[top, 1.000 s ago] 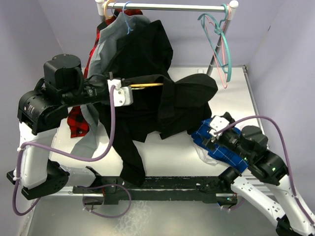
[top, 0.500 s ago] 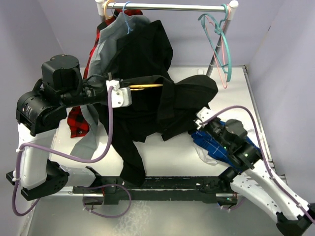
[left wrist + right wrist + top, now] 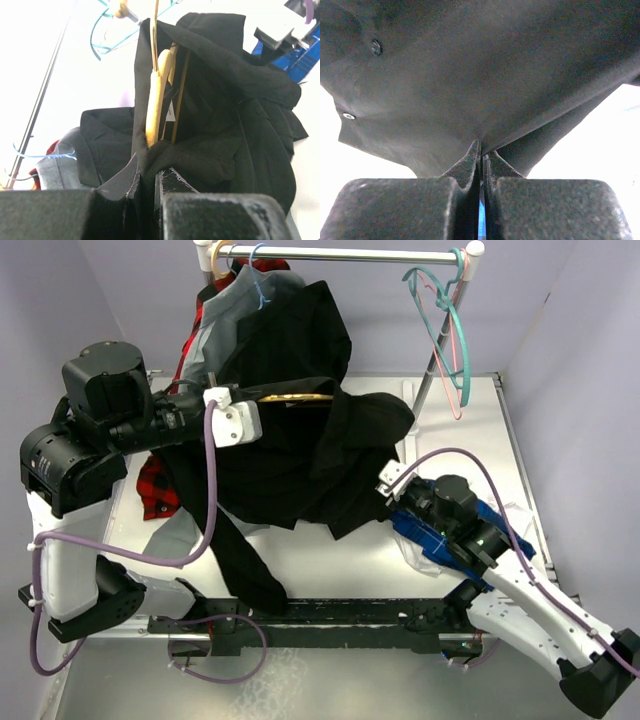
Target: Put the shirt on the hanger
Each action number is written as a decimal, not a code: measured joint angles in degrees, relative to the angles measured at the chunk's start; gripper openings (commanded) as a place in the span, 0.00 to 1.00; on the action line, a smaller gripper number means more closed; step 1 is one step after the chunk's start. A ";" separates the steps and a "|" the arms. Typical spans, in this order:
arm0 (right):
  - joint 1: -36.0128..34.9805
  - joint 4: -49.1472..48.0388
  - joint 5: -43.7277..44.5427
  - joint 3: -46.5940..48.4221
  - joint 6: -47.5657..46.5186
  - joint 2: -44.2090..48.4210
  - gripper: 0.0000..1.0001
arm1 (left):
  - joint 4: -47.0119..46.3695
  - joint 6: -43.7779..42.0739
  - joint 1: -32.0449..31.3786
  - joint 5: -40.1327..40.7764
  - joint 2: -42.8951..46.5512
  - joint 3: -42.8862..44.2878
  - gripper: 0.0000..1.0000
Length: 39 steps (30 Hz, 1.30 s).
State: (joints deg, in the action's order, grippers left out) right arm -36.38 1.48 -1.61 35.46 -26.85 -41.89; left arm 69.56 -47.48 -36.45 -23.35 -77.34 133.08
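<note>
The black shirt point(image 3: 300, 460) hangs in a floppy bunch over the yellow-orange hanger point(image 3: 295, 398), one sleeve trailing down toward the table's front edge. My left gripper point(image 3: 250, 405) holds the hanger out level; in the left wrist view its jaws point(image 3: 147, 170) are shut on the hanger's point(image 3: 152, 100) lower end, with black shirt point(image 3: 225, 100) fabric pinched in as well. My right gripper point(image 3: 385, 485) is at the shirt's lower right edge. In the right wrist view it point(image 3: 481, 147) is shut on a fold of the shirt point(image 3: 470, 65), which fills the frame above it.
A rail point(image 3: 350, 254) at the back carries a grey shirt point(image 3: 215, 325), another black garment point(image 3: 300, 330), and teal point(image 3: 445, 320) and pink point(image 3: 452, 375) hangers. A red-checked shirt point(image 3: 155, 490) hangs at left. A blue-checked shirt point(image 3: 415, 530) lies on the white table point(image 3: 330, 560) under my right arm.
My right gripper moved down and left from over the blue-checked shirt to the black shirt's edge and shut on it. The left arm moved up with the hanger.
</note>
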 measured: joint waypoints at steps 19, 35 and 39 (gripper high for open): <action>-0.81 4.79 -5.99 -1.70 -4.90 6.82 0.00 | -4.00 3.56 -0.02 2.36 -3.30 7.48 0.00; -1.11 8.68 -5.33 -1.07 -9.92 -0.42 1.00 | -10.43 6.36 0.02 2.29 -5.11 13.07 0.00; -1.11 10.84 -3.80 4.76 -9.07 5.33 1.00 | -9.53 5.88 0.04 -0.07 -5.16 12.85 0.00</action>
State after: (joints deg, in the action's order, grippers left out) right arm -37.50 12.32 -5.41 40.23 -35.92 -36.56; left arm 60.03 -41.60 -36.40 -23.42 -82.50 145.93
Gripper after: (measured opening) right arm 0.995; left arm 0.093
